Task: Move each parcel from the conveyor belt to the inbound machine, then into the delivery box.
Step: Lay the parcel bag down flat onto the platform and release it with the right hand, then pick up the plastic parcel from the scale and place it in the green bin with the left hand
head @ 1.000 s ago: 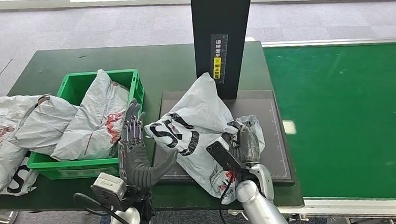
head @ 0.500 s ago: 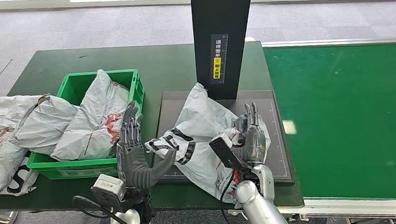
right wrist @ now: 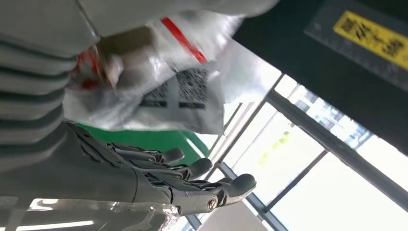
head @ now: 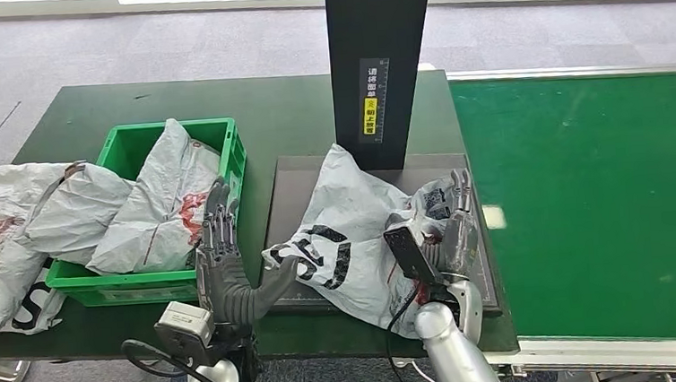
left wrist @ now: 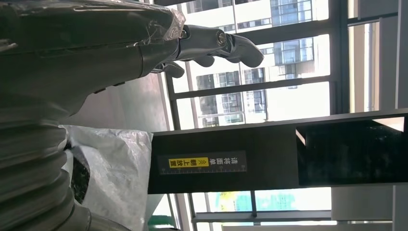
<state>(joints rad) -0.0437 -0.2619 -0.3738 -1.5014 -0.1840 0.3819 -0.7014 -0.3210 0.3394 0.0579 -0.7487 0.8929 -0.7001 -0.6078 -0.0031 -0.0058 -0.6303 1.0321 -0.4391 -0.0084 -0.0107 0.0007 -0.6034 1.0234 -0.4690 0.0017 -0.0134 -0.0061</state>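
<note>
A grey plastic parcel (head: 353, 235) with black lettering lies slumped on the dark platform (head: 293, 181) of the inbound machine, in front of its black column (head: 382, 62). My left hand (head: 223, 264) stands upright just left of the parcel, fingers apart, thumb reaching to the bag's left edge. My right hand (head: 453, 223) stands upright at the parcel's right side, fingers straight and holding nothing. The right wrist view has the straight fingers (right wrist: 192, 185) beside the parcel's barcode label (right wrist: 178, 94). In the left wrist view my left hand (left wrist: 96, 48) sits beside the parcel (left wrist: 115, 168).
A green delivery box (head: 128, 135) on the left holds grey parcels (head: 169, 198); more parcels (head: 9, 227) spill over its left side onto the table. The green conveyor belt (head: 587, 200) runs along the right with no parcel on it.
My right hand has let go of the parcel and moved right, fingers now straight. The parcel has sunk flatter onto the platform. My left hand has barely shifted.
</note>
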